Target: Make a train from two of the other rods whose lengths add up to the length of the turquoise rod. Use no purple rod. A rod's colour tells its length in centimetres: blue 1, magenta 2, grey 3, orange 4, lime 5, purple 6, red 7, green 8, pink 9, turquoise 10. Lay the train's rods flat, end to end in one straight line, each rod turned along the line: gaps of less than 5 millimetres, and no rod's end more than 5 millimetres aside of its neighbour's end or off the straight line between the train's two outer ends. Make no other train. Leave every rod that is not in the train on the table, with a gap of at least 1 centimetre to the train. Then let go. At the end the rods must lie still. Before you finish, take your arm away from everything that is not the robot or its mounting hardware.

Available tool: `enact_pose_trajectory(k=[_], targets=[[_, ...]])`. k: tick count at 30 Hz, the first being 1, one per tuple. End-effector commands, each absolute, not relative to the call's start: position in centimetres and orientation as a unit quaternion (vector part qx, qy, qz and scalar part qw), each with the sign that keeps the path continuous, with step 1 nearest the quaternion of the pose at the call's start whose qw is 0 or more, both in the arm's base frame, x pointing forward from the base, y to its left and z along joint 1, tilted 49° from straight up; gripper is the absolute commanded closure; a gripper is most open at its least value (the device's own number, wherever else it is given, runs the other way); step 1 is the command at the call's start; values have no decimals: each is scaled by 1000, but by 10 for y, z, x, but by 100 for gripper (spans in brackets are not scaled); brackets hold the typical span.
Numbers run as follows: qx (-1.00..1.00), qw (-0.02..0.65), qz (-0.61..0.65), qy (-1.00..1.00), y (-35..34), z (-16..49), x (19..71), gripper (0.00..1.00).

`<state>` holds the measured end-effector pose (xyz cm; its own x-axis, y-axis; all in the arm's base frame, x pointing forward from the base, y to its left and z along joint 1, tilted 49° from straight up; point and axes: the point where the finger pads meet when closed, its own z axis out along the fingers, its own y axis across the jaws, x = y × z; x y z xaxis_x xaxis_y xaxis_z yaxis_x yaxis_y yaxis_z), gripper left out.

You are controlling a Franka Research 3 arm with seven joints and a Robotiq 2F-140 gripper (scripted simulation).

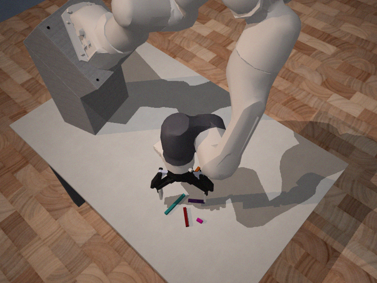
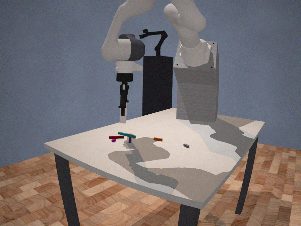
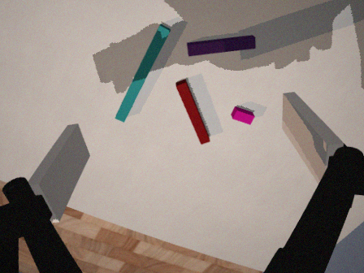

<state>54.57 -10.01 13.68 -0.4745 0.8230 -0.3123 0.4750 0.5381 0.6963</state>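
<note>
The turquoise rod (image 1: 174, 204) (image 2: 126, 134) (image 3: 143, 71) lies flat near the table's left edge. The purple rod (image 1: 196, 200) (image 2: 130, 139) (image 3: 221, 45) lies just beside its far end. The red rod (image 1: 185, 216) (image 2: 116, 137) (image 3: 193, 110) and the small magenta rod (image 1: 199, 220) (image 2: 113, 140) (image 3: 243, 115) lie close by, apart from each other. The orange rod (image 2: 158, 138) and the grey rod (image 2: 186, 145) lie farther toward the table's middle; the arm mostly hides them in the top view. My gripper (image 1: 182, 195) (image 2: 123, 116) (image 3: 181, 125) hangs well above this cluster, wide open and empty.
The grey robot pedestal (image 1: 76, 79) (image 2: 196, 90) stands at the table's back. A black column (image 2: 157, 85) with a camera arm stands behind the table. The rod cluster is near the table's left edge (image 2: 80, 136).
</note>
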Motion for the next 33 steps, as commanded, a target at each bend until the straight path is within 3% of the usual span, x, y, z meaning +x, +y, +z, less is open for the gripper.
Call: enact_pose_trajectory(k=[1,33], targets=[[463,290,296,783,-100,136,547,0],[647,206,360,640,-98,126,547,0]])
